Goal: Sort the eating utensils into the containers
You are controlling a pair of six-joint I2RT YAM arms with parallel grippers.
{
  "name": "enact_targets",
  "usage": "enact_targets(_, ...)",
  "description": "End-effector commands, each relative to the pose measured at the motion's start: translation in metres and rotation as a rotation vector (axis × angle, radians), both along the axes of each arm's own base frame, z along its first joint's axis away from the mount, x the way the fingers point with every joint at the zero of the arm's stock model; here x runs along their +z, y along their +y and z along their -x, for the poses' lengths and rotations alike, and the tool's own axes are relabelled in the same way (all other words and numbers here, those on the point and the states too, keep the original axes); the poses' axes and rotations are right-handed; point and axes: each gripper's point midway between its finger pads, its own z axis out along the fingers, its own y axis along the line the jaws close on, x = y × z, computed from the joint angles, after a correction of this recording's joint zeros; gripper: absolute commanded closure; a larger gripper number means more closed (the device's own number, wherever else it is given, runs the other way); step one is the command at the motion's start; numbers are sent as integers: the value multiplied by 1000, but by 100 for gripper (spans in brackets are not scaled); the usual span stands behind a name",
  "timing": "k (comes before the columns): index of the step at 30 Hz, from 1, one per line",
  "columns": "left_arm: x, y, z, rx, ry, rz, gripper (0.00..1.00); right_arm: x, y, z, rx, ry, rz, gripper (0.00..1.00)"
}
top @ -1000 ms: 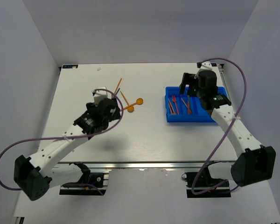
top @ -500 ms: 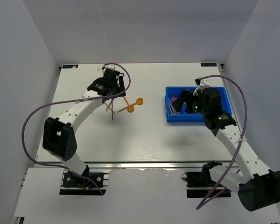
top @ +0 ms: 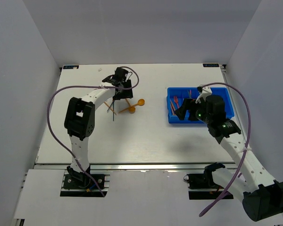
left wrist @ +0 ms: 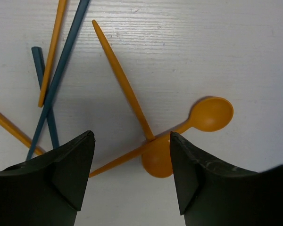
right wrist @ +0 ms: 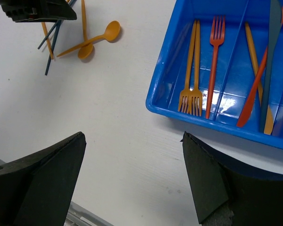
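Two orange spoons (left wrist: 211, 114) (left wrist: 158, 162) lie crossed on the white table, beside dark blue sticks (left wrist: 61, 70) and orange sticks (left wrist: 52, 52). My left gripper (left wrist: 131, 155) is open and empty just above them, its jaws either side of the crossed spoons; in the top view it (top: 119, 92) hangs over the pile (top: 132, 109). The blue tray (right wrist: 170, 110) (top: 228, 106) holds two orange forks (right wrist: 191, 70), a red fork (right wrist: 214, 61) and long orange, red and dark blue pieces (right wrist: 259, 80). My right gripper (right wrist: 132, 141) (top: 184, 112) is open and empty above the table at the tray's near-left edge.
Purple cables (top: 52, 108) loop from both arms. The left arm (top: 80, 117) stretches far up the table's left half. Grey walls enclose the table on three sides. The right arm hides part of the tray in the top view.
My left arm has reached far up the table and now hovers over the utensil pile. My right gripper has pulled back from above the tray to its near-left edge.
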Motion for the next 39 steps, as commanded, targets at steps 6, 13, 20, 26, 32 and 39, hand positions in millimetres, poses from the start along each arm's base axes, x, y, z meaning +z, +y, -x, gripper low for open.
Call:
enact_targets(6,-17,-13,-22,147,-21,33,37,3,-2,6,-2,-18,-12,13)
enact_targets(13,-45,-8,-24,201,15,-37,56,4,-1,7,6,-25,-16,14)
enact_targets(20,-39,-20,-19,176,1,-61,100,6,5,10,45,-40,-33,14)
enact_targets(26,28,-33,-32,192,-190,-29,100,5,14,14,90,-37,-78,13)
enact_targets(32,98,-30,-18,249,-461,-197,100,1,18,17,105,-31,-98,13)
enact_targets(39,134,-15,2,314,-591,-225,100,2,28,19,143,-48,-160,14)
